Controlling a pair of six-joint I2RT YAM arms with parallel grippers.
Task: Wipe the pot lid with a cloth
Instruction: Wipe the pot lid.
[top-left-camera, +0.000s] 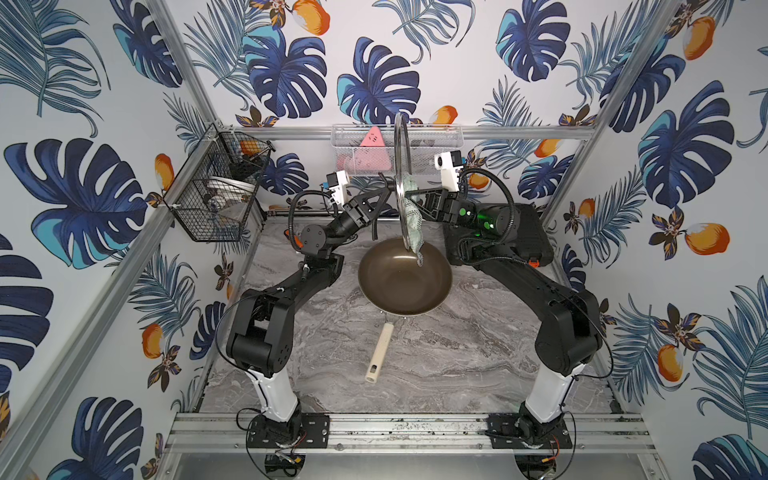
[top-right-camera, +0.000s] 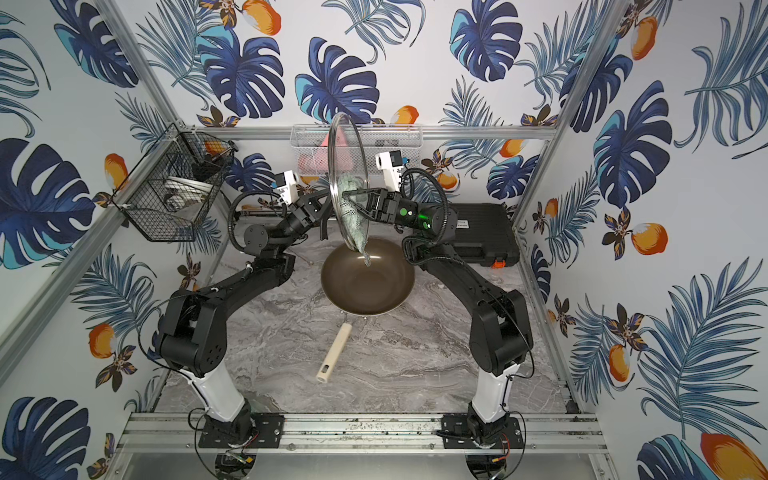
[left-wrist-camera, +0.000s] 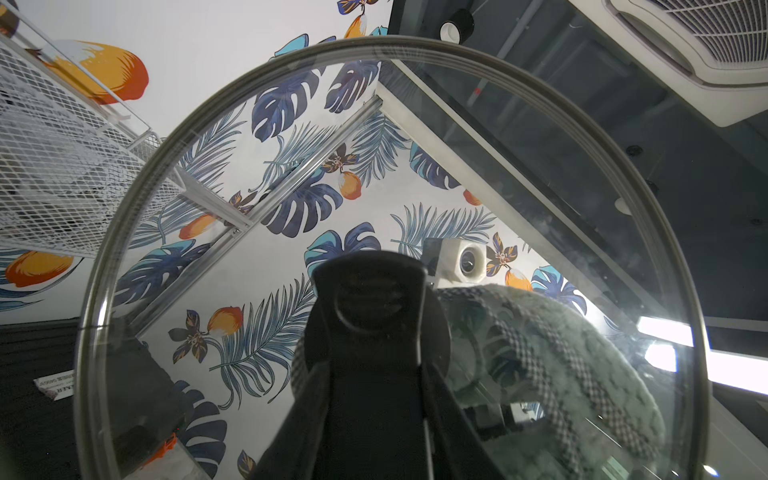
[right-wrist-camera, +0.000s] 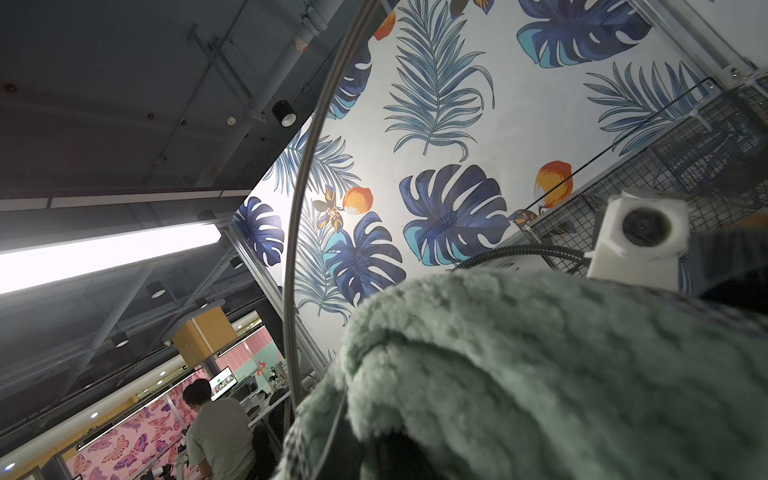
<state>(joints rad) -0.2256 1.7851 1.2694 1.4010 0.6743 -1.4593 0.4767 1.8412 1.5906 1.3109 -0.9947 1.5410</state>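
Clearly the wiping itself is the step in hand. The left gripper (top-left-camera: 384, 192) is clamped on the black handle of the pot lid (top-left-camera: 402, 166) and holds it up on edge above the far rim of the frying pan (top-left-camera: 405, 286), which sits on the table below. The right gripper (top-left-camera: 410, 194) is pinched tight on the cloth (top-left-camera: 413, 226) and meets the lid from the face that has no handle, so the glass stands between the two grippers.

Most of the cloth hangs below the right gripper along the lid's lower half, and its frayed corner dangles over the pan's far side. Seen through the glass in the left wrist view, the cloth (left-wrist-camera: 561, 353) appears to lie against the lid (left-wrist-camera: 374, 166) beside the handle. Whether it presses firmly or only brushes cannot be told from these angles.

Judging by this, only the lower part of that face is covered and the upper half above the pan is bare. The next move calls for sweeping the cloth across the glass toward the upper rim with steady pressure. Meanwhile the left gripper must brace the handle so the lid neither twists nor tips toward the pan.
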